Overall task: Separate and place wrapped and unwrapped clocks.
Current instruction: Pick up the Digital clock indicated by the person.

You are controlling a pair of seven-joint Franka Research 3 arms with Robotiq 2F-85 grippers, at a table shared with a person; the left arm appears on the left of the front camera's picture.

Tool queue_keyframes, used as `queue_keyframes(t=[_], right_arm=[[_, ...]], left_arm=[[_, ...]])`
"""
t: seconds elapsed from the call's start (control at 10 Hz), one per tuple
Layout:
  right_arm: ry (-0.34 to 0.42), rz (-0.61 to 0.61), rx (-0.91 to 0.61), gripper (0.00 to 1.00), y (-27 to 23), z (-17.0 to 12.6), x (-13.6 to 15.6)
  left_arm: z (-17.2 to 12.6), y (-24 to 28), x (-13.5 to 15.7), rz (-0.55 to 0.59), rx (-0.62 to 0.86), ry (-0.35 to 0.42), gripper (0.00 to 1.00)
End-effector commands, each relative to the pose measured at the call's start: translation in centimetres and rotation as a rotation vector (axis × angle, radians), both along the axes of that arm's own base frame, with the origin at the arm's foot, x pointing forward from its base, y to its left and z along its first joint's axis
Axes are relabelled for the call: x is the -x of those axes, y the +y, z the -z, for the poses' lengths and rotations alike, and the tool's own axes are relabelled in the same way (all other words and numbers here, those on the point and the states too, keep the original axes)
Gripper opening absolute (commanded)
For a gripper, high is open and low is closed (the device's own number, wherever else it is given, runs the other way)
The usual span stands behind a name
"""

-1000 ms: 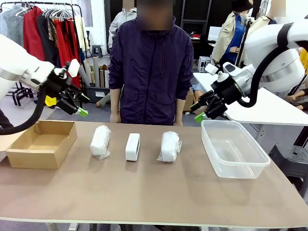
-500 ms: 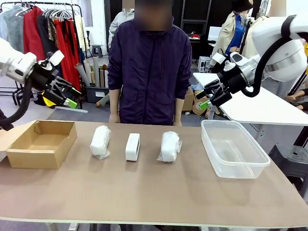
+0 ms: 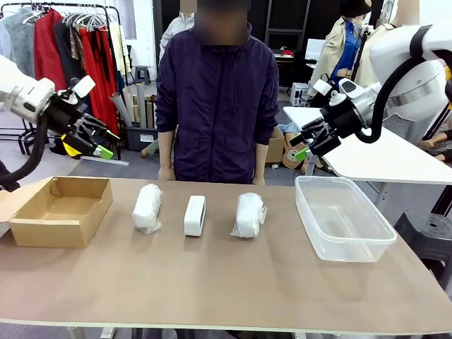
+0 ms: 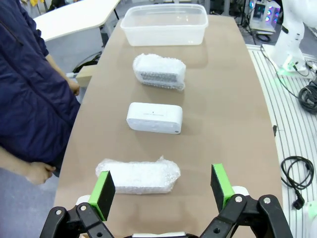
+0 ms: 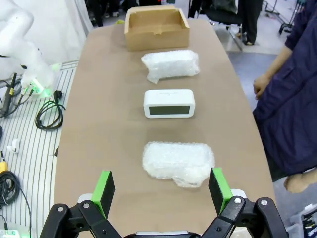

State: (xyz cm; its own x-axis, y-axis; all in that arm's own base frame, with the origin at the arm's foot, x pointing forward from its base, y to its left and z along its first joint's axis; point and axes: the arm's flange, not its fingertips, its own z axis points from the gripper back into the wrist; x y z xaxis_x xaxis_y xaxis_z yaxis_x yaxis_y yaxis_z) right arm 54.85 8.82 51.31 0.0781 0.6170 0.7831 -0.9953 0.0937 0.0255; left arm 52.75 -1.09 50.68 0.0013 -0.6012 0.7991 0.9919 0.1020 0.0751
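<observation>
Left fingers (image 3: 106, 152) and right fingers (image 3: 300, 154) hang spread wide, empty, high off the tabletop (image 3: 212, 282). Bare clock (image 3: 195, 215) sits between left wrapped clock (image 3: 147, 207) and right wrapped clock (image 3: 249, 214), seemingly touching neither.

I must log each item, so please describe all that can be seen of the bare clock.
The bare clock is a smooth white block with rounded corners, plastic by its look. It stands upright on the table, long side running from the robot's edge toward the person. The right wrist view shows a greyish display on the face toward the tub. It is between the left wrapped clock and the right wrapped clock, apart from both; only the table touches it.
</observation>
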Motion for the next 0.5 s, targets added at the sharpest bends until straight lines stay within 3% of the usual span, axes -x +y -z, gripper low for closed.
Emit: queue_keyframes(t=[0.0, 0.4], right_arm=[[-0.002, -0.004, -0.002, 1.0, 0.04, -0.21, 0.13], [-0.002, -0.004, -0.002, 1.0, 0.04, -0.21, 0.13]], left_arm=[[-0.26, 0.06, 0.18, -0.004, 0.007, -0.002, 1.0], [-0.26, 0.06, 0.18, -0.004, 0.007, -0.002, 1.0]])
